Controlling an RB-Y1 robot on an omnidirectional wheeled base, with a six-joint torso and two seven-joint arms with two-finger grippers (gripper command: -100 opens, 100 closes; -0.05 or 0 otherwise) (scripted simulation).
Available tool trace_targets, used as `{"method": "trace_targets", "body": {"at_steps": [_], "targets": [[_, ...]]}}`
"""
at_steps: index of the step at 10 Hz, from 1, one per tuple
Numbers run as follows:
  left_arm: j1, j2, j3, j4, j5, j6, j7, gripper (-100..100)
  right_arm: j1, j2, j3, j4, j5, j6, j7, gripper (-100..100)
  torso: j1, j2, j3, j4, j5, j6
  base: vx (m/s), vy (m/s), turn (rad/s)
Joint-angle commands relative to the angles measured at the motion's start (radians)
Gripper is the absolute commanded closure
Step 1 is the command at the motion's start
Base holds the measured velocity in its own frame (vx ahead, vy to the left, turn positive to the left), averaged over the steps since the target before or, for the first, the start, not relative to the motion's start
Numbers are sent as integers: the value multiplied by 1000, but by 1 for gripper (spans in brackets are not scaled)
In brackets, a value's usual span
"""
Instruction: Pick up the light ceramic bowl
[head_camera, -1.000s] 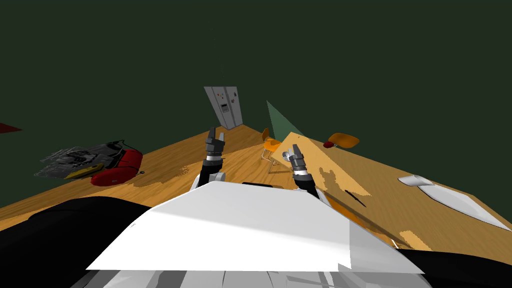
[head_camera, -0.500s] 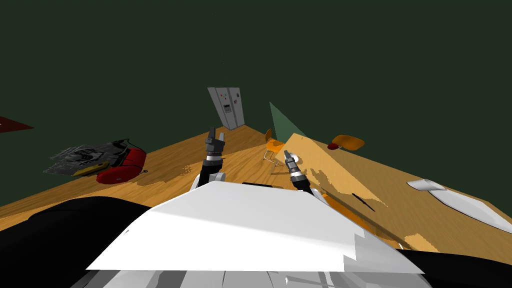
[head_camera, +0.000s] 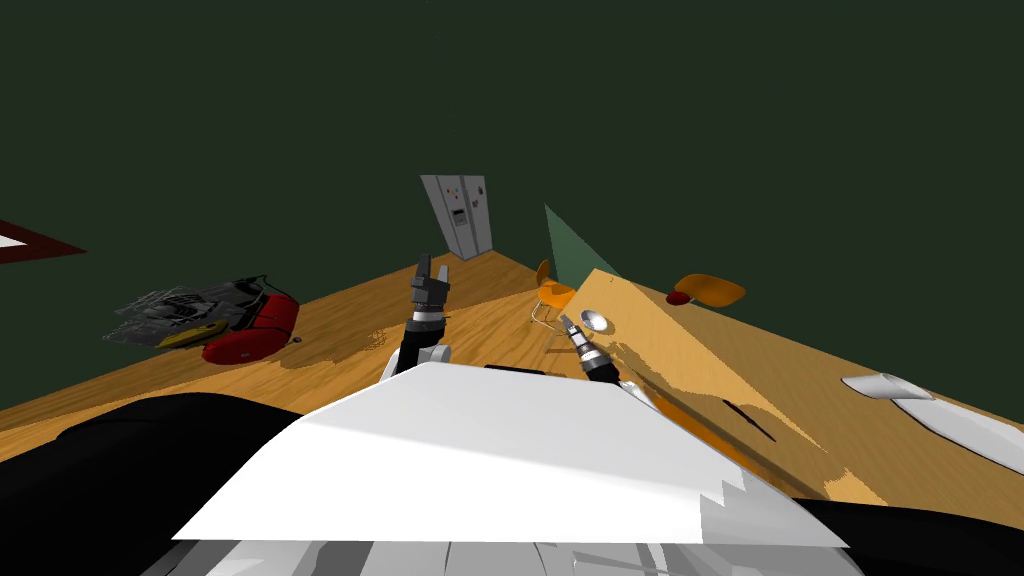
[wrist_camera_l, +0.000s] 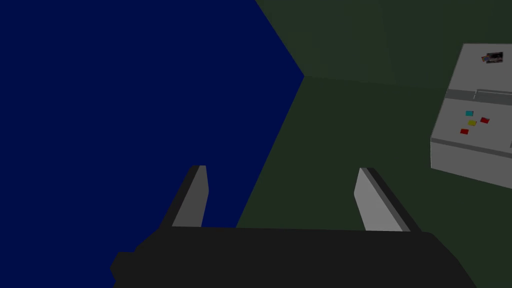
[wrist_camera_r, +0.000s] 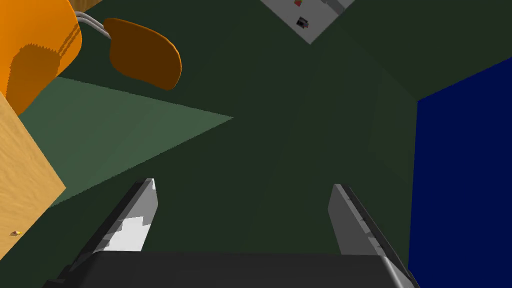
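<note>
A small light grey bowl (head_camera: 594, 320) sits near the close corner of the pale wooden table (head_camera: 690, 350) in the head view. My right gripper (head_camera: 567, 323) is just left of the bowl, a little nearer to me. In the right wrist view this gripper (wrist_camera_r: 245, 210) is open and empty, pointing past the table's edge (wrist_camera_r: 25, 170) at a dark green wall. My left gripper (head_camera: 428, 272) is raised over the floor, far left of the bowl. The left wrist view has it (wrist_camera_l: 282, 197) open and empty too.
An orange chair (head_camera: 553, 293) stands at the table's end just beyond the bowl, and its seat and back (wrist_camera_r: 145, 52) are close to my right hand. A second orange chair (head_camera: 712, 289) is behind the table. A grey fridge (head_camera: 462, 215) stands far ahead. A red and grey heap (head_camera: 245, 325) lies left.
My right gripper has dropped and swung left, and the bowl now shows beside it. The whole head view has drifted right, so my base or torso has turned. The left arm is unmoved.
</note>
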Motion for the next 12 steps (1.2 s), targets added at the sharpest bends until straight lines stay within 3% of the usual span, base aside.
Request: {"method": "trace_targets", "body": {"at_steps": [1, 4, 5, 6, 7, 10, 12], "targets": [[0, 0, 0, 0, 0, 0, 0, 0, -11, -47, 19, 50, 18, 30, 27, -100, 0, 0, 0, 0, 0, 0, 41, 53, 52], [0, 0, 0, 0, 0, 0, 0, 0, -19, -126, 54, 146, 54, 90, 76, -100, 1, -1, -1, 0, 0, 0, 70, 82, 53], [0, 0, 0, 0, 0, 0, 0, 0, -19, -133, 54, 146, 54, 99, 76, -100, 1, -1, 0, 0, 0, 0, 41, 62, 25], [0, 0, 0, 0, 0, 0, 0, 0, -22, -173, 71, 185, 73, 133, 102, -100, 0, 0, 0, 0, 0, 0, 53, 70, 49], [0, 0, 0, 0, 0, 0, 0, 0, -22, -178, 71, 188, 73, 133, 102, -100, 1, 0, 0, 0, 0, 0, 48, 52, 27], [0, 0, 0, 0, 0, 0, 0, 0, -27, -264, 104, 269, 112, 198, 154, -100, 0, 0, 0, 0, 0, 0, 62, 60, 46], [0, 0, 0, 0, 0, 0, 0, 0, -27, -270, 104, 271, 112, 198, 154, -100, 0, 0, 0, 0, 0, 0, 40, 36, 9]]}}
